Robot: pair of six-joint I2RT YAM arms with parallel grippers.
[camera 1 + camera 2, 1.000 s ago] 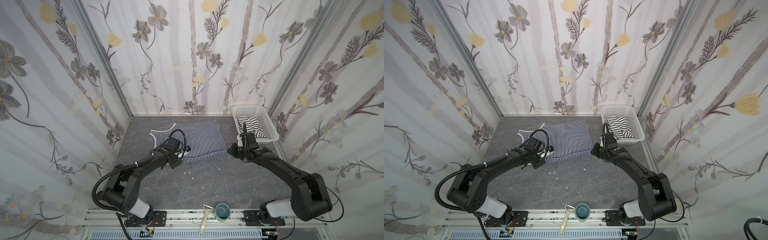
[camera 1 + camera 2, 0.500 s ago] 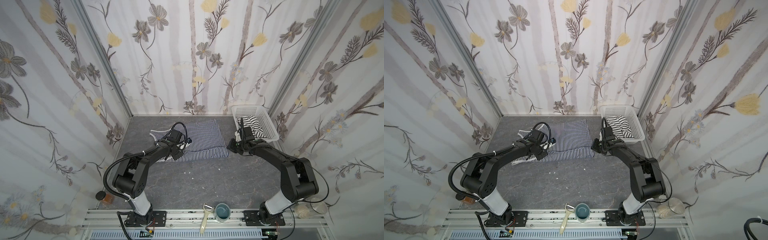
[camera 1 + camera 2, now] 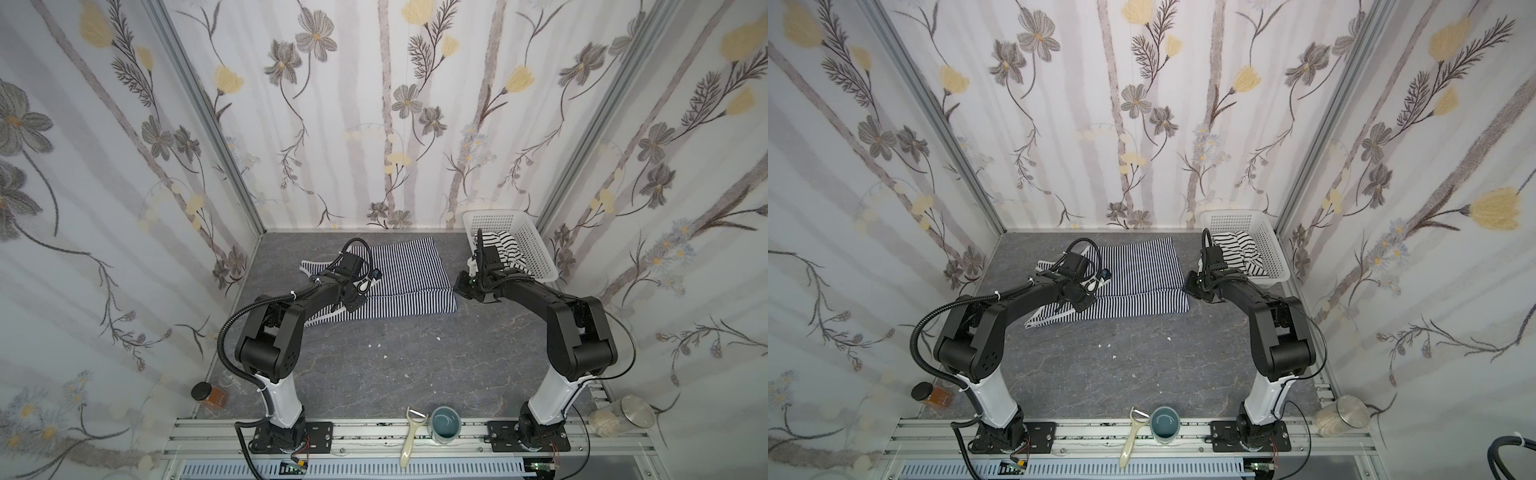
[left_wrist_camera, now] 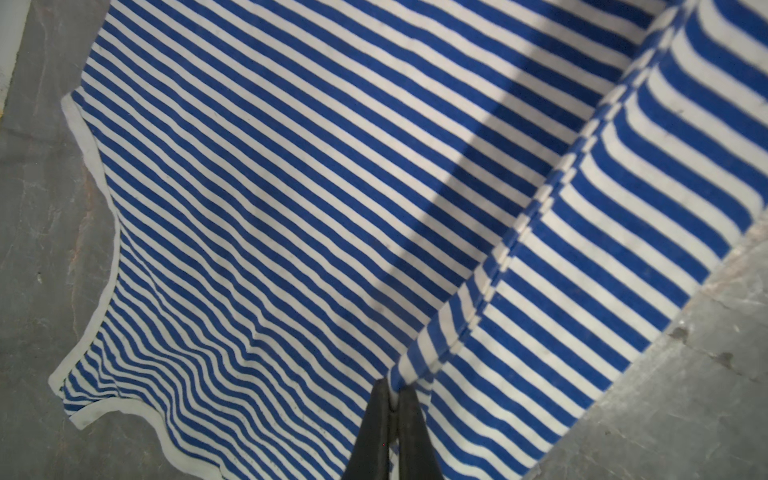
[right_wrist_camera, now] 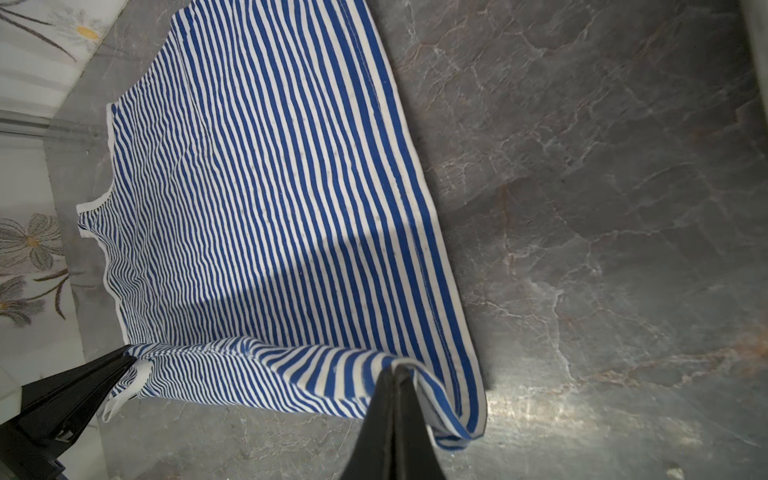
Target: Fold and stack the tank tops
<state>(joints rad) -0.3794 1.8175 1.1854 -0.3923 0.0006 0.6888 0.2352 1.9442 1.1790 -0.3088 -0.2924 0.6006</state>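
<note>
- Left gripper (image 4: pixel 392 395): my jaws are pressed together on a raised, folded edge of the navy-striped tank top (image 4: pixel 291 187), at the lower middle of the left wrist frame. No gap shows between the fingers beyond the pinched cloth.
- In both top views my left wrist sits over the strap end of that top, left of frame centre. The fingertips are hidden under the wrist there, and part of the strap end is covered by the arm.
- The navy-striped tank top lies spread on the grey table (image 3: pixel 395 374), in the centre of the frame toward the back wall. A folded band runs across its near side between my two grippers.
- Right gripper (image 5: pixel 397 370): my jaws are closed on the hem corner of the same top, at the lower middle of the right wrist frame. The cloth there is lifted off the table and curls under. My left gripper shows at the lower left of that frame, holding the far end of the same lifted edge.
- In both top views my right gripper sits at the top's right edge, just right of centre.
- The black-striped tank top (image 3: pixel 505 245) lies crumpled inside the white basket (image 3: pixel 536 249), right of centre by the back wall, well apart from both sets of jaws. My right wrist and its cable cover its left part, and I cannot make out its outline.
</note>
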